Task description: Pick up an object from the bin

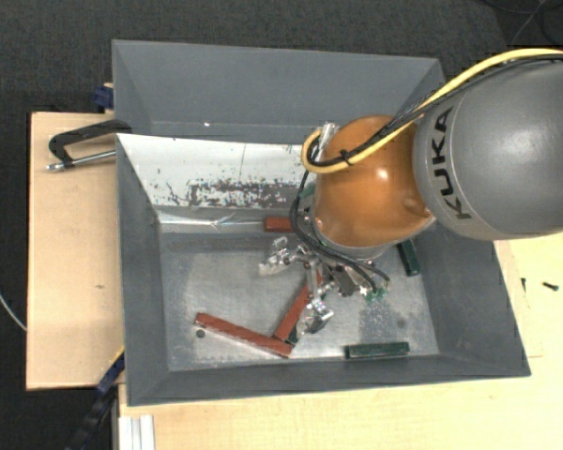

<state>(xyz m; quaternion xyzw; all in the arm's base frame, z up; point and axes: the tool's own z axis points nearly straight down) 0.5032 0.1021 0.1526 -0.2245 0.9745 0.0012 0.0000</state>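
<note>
My gripper [298,287] hangs under the orange wrist cover, low over the middle of the bin floor. Its two metal fingertips [315,315] stand apart, so it is open. A short red-brown bar [291,322] lies slanted just beside the lower fingertip, with its upper end reaching in between the fingers. Its lower end meets a longer red-brown bar [236,334] lying along the floor to the left. Nothing is clamped between the fingers.
A dark green bar [376,350] lies near the front wall at the right. Another dark green piece [409,257] shows by the right wall, partly under the arm. A small red-brown block [277,223] sits against the back wall.
</note>
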